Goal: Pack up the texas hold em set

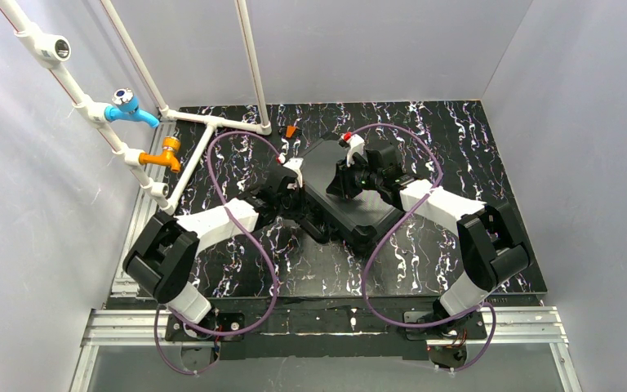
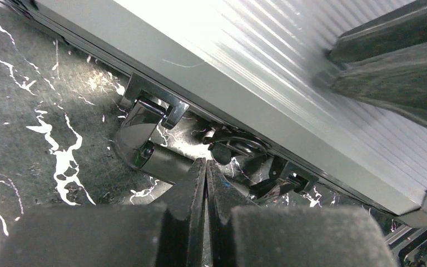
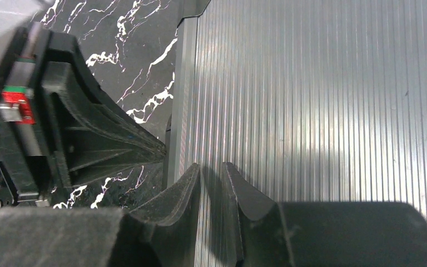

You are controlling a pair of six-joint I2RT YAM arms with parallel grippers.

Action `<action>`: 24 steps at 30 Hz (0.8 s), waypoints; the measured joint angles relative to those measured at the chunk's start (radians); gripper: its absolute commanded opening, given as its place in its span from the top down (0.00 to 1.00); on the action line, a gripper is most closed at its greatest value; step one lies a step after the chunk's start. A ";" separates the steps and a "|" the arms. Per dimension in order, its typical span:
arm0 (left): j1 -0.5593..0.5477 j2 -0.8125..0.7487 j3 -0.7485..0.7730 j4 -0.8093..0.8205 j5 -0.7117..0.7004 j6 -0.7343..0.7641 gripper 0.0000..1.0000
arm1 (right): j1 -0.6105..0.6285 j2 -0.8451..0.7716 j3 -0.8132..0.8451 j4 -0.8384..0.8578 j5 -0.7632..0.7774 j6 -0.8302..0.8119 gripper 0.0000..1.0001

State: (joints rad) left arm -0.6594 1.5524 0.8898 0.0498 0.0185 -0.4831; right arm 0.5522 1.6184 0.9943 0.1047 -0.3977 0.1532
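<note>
The texas hold em set's black case [image 1: 351, 204] lies closed on the marble-patterned table, turned at an angle, its ribbed lid [image 3: 322, 100] facing up. My left gripper [image 1: 296, 175] is shut with nothing in it, its tips [image 2: 206, 164] at the case's left side wall [image 2: 244, 61], between a metal latch [image 2: 147, 108] and the dark handle [image 2: 155, 158]. My right gripper [image 1: 336, 184] hangs over the lid near its left edge. Its fingers [image 3: 211, 167] stand narrowly open and hold nothing. The left gripper's black finger [image 3: 100, 144] shows beside the case in the right wrist view.
A small orange piece [image 1: 291, 131] lies at the table's back, just beyond the case. White pipework with a blue tap [image 1: 131, 106] and an orange tap [image 1: 166, 153] runs along the left side. Grey walls enclose the table.
</note>
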 measured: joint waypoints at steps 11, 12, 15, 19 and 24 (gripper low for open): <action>0.003 0.093 0.018 0.005 0.047 -0.020 1.00 | 0.001 0.000 0.000 0.000 0.002 0.000 0.71; 0.003 0.097 0.019 0.005 0.050 -0.023 1.00 | 0.001 0.000 0.000 0.000 0.002 0.000 0.71; 0.003 0.097 0.020 0.006 0.053 -0.026 1.00 | 0.001 0.000 0.000 0.000 0.002 0.000 0.71; 0.003 0.097 0.020 0.006 0.054 -0.027 1.00 | 0.001 0.000 0.000 0.000 0.003 0.000 0.71; 0.003 0.095 0.020 0.000 0.053 -0.026 1.00 | 0.001 0.000 0.000 0.000 0.003 0.000 0.71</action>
State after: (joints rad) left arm -0.6563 1.6478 0.9096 0.0502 0.0711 -0.5091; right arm 0.5533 1.6184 0.9943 0.1047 -0.3950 0.1532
